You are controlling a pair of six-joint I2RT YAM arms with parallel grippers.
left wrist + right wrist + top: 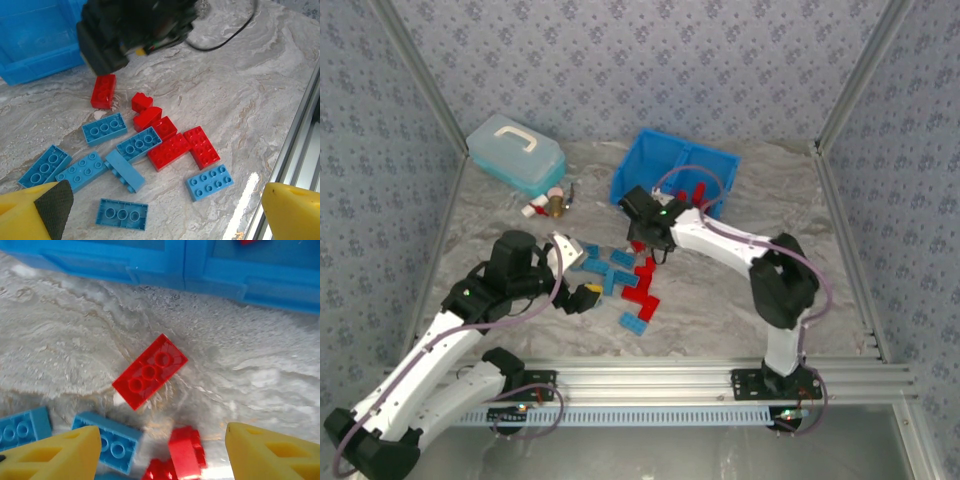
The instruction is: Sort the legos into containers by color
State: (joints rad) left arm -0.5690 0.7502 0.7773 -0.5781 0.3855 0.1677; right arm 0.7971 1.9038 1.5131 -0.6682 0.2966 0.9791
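Observation:
Loose red and blue legos point(623, 283) lie in a heap mid-table. The bright blue bin point(638, 160) stands behind them, with red bricks point(698, 192) in its right compartment. My right gripper point(653, 243) hovers between heap and bin. Its yellow fingers point(50, 455) stand open with nothing between them. Below it lie an upside-down red brick point(150, 371), a small red brick point(185, 450) and a blue brick point(112, 440); the bin wall point(185, 267) lies just beyond. My left gripper point(582, 272) is open at the heap's left. Under the left gripper point(165, 200) are several blue point(210, 181) and red point(169, 151) bricks.
A pale blue lidded box point(515, 152) with a white handle stands at the back left. Small red-white and brass items point(548, 203) lie beside it. An aluminium rail point(720, 378) runs along the near edge, and patterned walls close in the sides and back.

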